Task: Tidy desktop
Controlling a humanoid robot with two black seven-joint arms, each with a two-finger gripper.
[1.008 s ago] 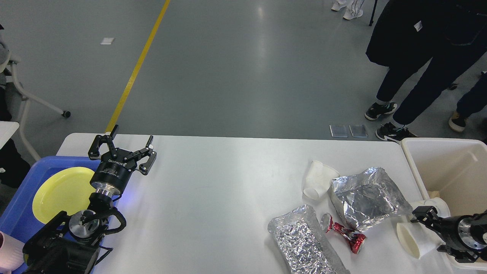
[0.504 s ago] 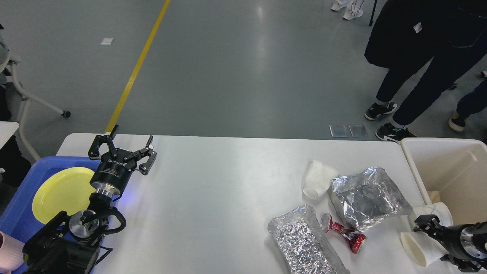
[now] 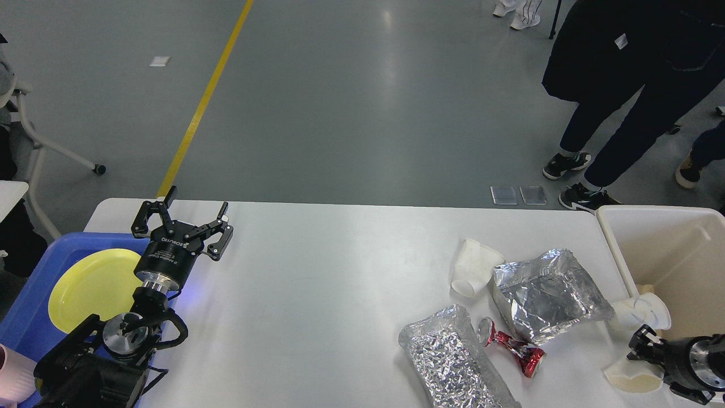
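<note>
Your left end effector (image 3: 182, 222) is hanging spread apart over the bench (image 3: 317, 283); your right end effector (image 3: 643, 350) is pressing a crushed cup (image 3: 626, 378), grip unclear.

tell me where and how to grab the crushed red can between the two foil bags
Grip the crushed red can at its pinched middle, coming straight down from above. It lies flat on the desktop, flared at both ends and narrow at the waist, so the gripper fingers should probably close across that waist. One foil bag sits close on its left and another foil bag behind, leaving little room for a side approach.
</note>
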